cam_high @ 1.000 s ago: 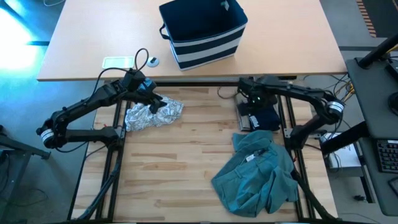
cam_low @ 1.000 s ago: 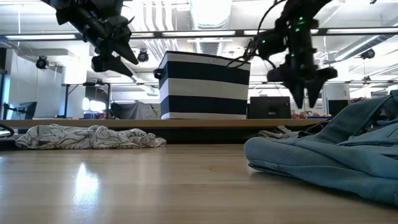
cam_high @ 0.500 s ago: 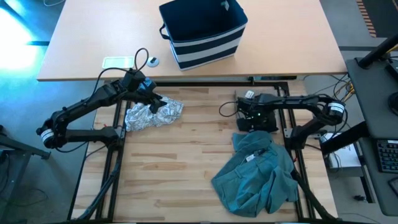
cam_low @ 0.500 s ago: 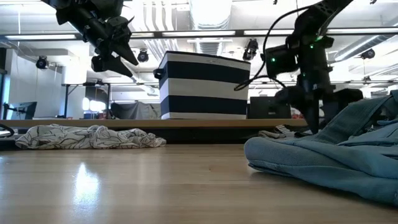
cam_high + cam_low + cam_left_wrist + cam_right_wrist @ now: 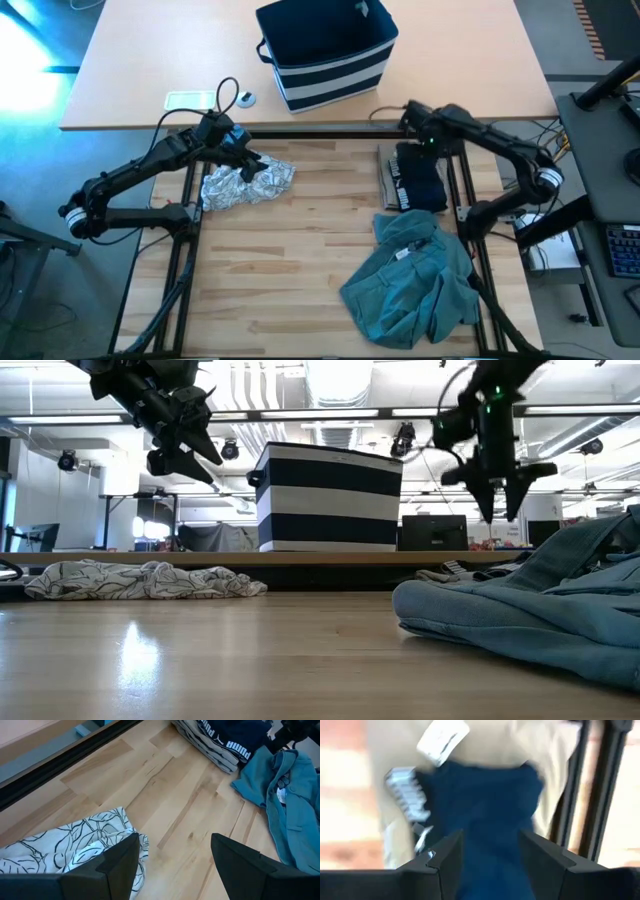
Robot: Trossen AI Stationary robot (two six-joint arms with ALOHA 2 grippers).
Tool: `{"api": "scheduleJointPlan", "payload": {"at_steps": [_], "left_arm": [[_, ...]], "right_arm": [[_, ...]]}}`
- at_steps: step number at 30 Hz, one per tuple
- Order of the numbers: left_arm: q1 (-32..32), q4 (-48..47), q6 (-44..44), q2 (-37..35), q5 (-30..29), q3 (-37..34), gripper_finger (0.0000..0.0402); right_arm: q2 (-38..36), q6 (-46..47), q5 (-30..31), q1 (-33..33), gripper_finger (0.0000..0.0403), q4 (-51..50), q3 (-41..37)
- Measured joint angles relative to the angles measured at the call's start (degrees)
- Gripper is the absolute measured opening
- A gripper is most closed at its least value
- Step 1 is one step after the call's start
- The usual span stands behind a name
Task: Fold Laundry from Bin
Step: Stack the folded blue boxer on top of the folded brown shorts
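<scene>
High view shows the right hand (image 5: 418, 128) above the folded navy garment (image 5: 418, 180), fingers apart and empty; the left hand (image 5: 243, 160) hovers open over the crumpled patterned garment (image 5: 245, 181). Teal garment (image 5: 415, 285) lies bunched on the bench (image 5: 290, 270), and the bin (image 5: 325, 48) stands well apart. A careless descent could snag the navy stack and undo its folds, though the blurred right wrist view leaves clearance uncertain.
</scene>
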Motion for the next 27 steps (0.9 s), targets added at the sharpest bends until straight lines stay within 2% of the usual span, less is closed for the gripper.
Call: {"api": "scheduleJointPlan", "payload": {"at_steps": [4,6,10,13,21,24,27], "left_arm": [[0.0,0.0,-0.5,0.0,0.0,0.0,0.023],[0.0,0.0,-0.9,0.0,0.0,0.0,0.023],[0.0,0.0,-1.1,-0.1,0.0,0.0,0.023],[0.0,0.0,-1.1,-0.1,0.0,0.0,0.023],[0.0,0.6,-0.9,-0.2,0.0,0.0,0.023],[0.0,0.5,-0.9,-0.2,0.0,0.0,0.023],[0.0,0.5,-1.0,-0.2,0.0,0.0,0.023]], "right_arm": [[1.8,-1.7,4.4,-4.9,0.0183,5.1,-2.7],[2.8,-0.1,7.1,-5.2,0.0183,7.2,-4.2],[4.3,3.0,8.5,-5.1,0.0183,13.5,-7.7],[5.5,5.7,13.4,-5.1,0.0183,13.9,-9.5],[9.6,4.1,13.4,-5.1,0.0181,17.8,-12.7],[11.2,2.8,13.0,-5.1,0.016,19.0,-12.8],[11.6,1.7,13.2,-5.1,0.0108,19.1,-12.6]]}}
